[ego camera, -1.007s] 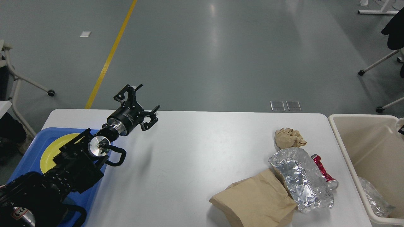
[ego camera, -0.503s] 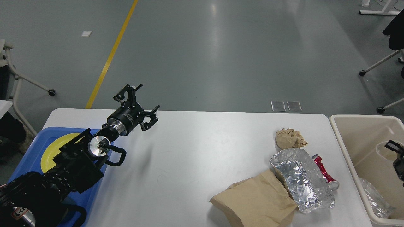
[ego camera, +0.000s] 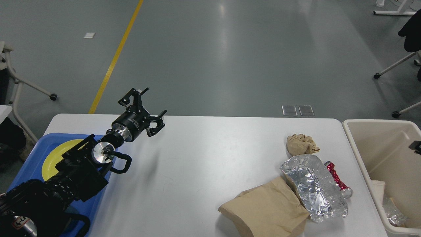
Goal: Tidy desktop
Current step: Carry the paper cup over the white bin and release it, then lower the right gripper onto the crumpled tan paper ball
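The white desktop (ego camera: 210, 158) fills the lower view. At its right end lie a crumpled brown paper ball (ego camera: 302, 144), a silver foil bag (ego camera: 314, 186), a crushed red can (ego camera: 338, 179) and a flat brown paper bag (ego camera: 266, 210). My left gripper (ego camera: 154, 101) is open and empty, raised over the desktop's far left part, far from the litter. Only a small black piece of my right gripper (ego camera: 416, 146) shows at the right edge over the beige bin (ego camera: 361, 154); its fingers cannot be made out.
A blue tray (ego camera: 29, 164) with a yellow plate (ego camera: 59, 154) sits at the left end under my left arm. The bin holds a white item (ego camera: 378, 189) and clear plastic (ego camera: 393, 210). Chair legs stand on the grey floor beyond.
My right gripper was over the bin with a pale cup-like thing half a second ago; now it has drawn back to the right edge and a white item lies in the bin. Left arm unmoved.
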